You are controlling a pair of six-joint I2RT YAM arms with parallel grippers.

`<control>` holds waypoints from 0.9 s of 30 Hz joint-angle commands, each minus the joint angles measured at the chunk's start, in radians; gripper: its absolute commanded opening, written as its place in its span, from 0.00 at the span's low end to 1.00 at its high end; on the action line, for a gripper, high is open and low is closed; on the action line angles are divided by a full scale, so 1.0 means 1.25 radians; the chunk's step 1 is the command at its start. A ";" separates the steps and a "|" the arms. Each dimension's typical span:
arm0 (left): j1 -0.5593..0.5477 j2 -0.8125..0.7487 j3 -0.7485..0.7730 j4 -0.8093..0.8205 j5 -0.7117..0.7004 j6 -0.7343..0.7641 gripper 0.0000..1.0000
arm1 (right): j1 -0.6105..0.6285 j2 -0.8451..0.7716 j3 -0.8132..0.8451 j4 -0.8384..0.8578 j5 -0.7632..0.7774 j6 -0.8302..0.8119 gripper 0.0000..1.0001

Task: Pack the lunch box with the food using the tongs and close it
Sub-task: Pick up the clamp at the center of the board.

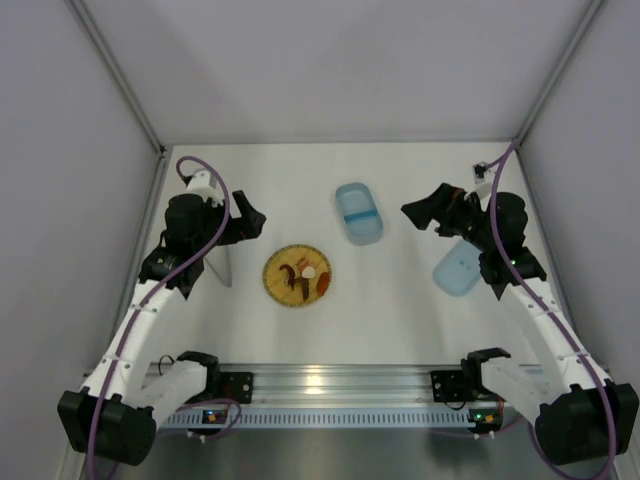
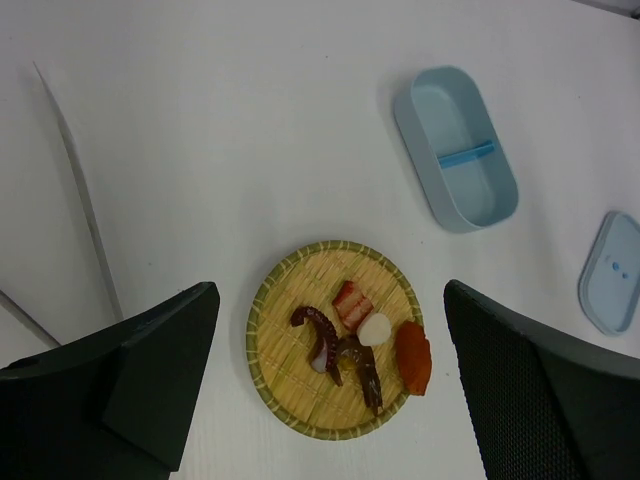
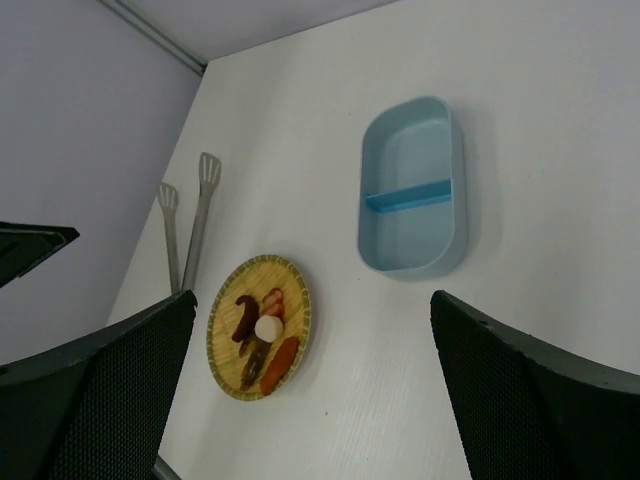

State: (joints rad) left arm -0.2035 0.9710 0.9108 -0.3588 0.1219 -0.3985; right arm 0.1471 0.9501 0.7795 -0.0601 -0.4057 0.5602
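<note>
Both claws hang spread wide and empty: left gripper [image 1: 252, 222] at the table's [image 1: 400, 320] nine o'clock, right gripper [image 1: 415, 213] at three. The woven plate [image 2: 262, 320] holds all the food [image 2: 360, 340]. The lunch box [image 1: 358, 228] at its one o'clock is empty either side of its divider [image 2: 466, 154], with the lid [image 1: 457, 270] off at three. The tongs [image 3: 198, 225] lie on their side at the plate's nine, perhaps partly under the left arm [image 1: 150, 300]. Thin and on edge, they could skid from a pinch.
</note>
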 commanded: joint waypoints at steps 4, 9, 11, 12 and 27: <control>0.001 -0.002 0.021 0.023 -0.040 -0.004 0.99 | -0.011 -0.015 -0.005 0.016 0.003 -0.013 1.00; 0.001 -0.004 0.022 0.016 -0.067 -0.005 0.99 | -0.011 -0.005 -0.005 0.021 -0.006 -0.009 0.99; 0.001 -0.004 0.025 0.007 -0.089 -0.008 0.99 | -0.010 -0.007 -0.004 0.015 -0.004 -0.014 0.99; 0.001 -0.004 0.026 0.004 -0.106 -0.011 0.99 | -0.011 -0.007 -0.003 0.014 -0.003 -0.016 1.00; 0.002 0.145 -0.039 -0.141 -0.501 -0.236 0.99 | -0.011 -0.018 -0.006 0.000 -0.018 -0.010 1.00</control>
State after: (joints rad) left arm -0.2039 1.1202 0.8902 -0.5251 -0.4225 -0.6151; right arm 0.1471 0.9424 0.7723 -0.0654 -0.4080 0.5575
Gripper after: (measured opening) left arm 0.990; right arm 0.993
